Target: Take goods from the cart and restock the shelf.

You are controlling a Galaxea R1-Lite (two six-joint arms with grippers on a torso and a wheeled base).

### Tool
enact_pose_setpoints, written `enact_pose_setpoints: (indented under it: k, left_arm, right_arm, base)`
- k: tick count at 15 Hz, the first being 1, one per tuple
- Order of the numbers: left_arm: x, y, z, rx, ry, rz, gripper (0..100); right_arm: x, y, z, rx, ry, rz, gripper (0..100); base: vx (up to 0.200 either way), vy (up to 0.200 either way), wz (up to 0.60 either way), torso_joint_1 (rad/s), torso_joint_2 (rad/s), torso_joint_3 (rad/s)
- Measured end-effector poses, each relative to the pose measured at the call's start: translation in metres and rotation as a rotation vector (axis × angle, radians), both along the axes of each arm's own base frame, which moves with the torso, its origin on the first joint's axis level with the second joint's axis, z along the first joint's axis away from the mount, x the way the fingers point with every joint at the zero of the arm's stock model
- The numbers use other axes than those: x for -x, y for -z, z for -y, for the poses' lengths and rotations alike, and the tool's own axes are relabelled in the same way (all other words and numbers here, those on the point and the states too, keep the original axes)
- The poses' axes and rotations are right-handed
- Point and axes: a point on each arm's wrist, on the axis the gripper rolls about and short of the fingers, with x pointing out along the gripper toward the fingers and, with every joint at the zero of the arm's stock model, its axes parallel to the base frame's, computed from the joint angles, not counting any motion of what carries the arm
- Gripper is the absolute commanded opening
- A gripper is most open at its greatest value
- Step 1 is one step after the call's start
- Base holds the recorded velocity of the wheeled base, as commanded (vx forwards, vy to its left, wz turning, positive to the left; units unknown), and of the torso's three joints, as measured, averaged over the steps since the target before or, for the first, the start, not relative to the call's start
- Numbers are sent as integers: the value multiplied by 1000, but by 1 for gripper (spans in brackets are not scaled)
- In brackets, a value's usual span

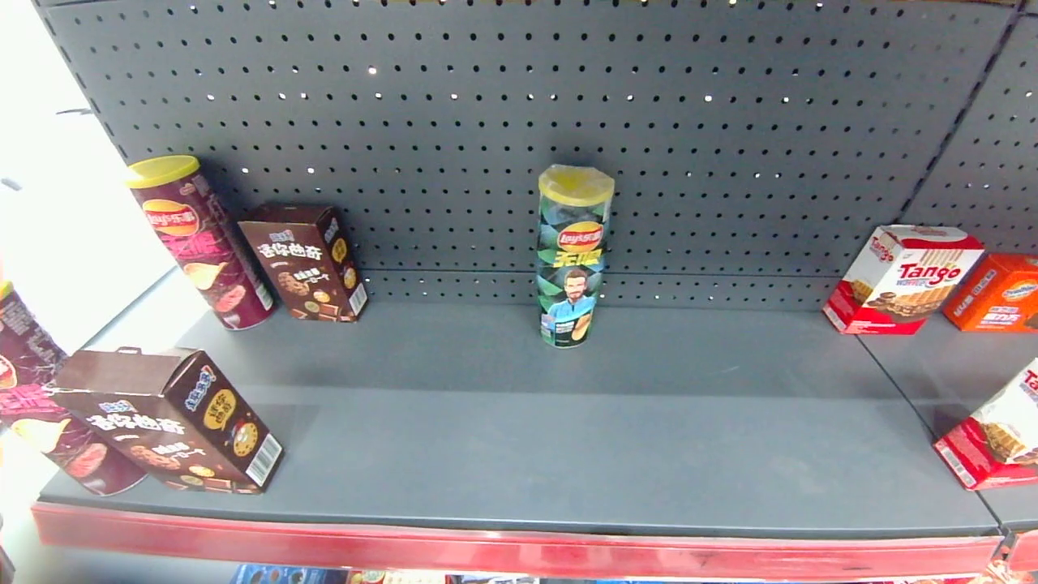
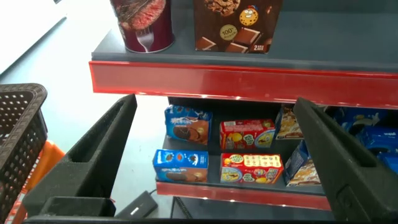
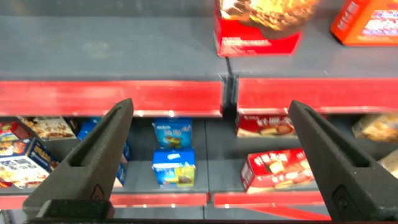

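On the grey shelf, a green chips can with a yellow lid stands upright at the middle back. A maroon chips can and a brown cookie box stand at the back left. My left gripper hangs open and empty below the shelf's red front edge, under a maroon can and a brown box. A black cart basket sits off to its side. My right gripper is open and empty before the red edge, below a red wafer box.
A second brown box and maroon can stand at the shelf's front left. Red-and-white wafer boxes and an orange box fill the right section. The lower shelf holds blue packs and red boxes.
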Motion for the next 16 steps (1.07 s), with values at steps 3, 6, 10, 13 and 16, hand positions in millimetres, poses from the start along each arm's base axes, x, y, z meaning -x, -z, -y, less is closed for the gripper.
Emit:
enact_pose_setpoints:
  k: [3,6,10,13,16]
  left_arm:
    - [0,0,0,0,0,-1,100]
    - [0,0,0,0,0,-1,100]
    - [0,0,0,0,0,-1,100]
    - [0,0,0,-1,4,0,100]
    - [0,0,0,-1,9,-1,100]
  right_arm:
    - [0,0,0,-2,0,0,100]
    - [0,0,0,-4,0,0,100]
    - [0,0,0,-4,1,0,100]
    - [0,0,0,-4,0,-1,100]
    - [0,0,0,-4,1,0,100]
  base:
    - [0,0,600,10,6,2]
    - [0,0,600,2,1,1]
    - [0,0,300,0,0,1]
    - [0,0,0,0,0,0]
    - [0,0,0,0,0,0]
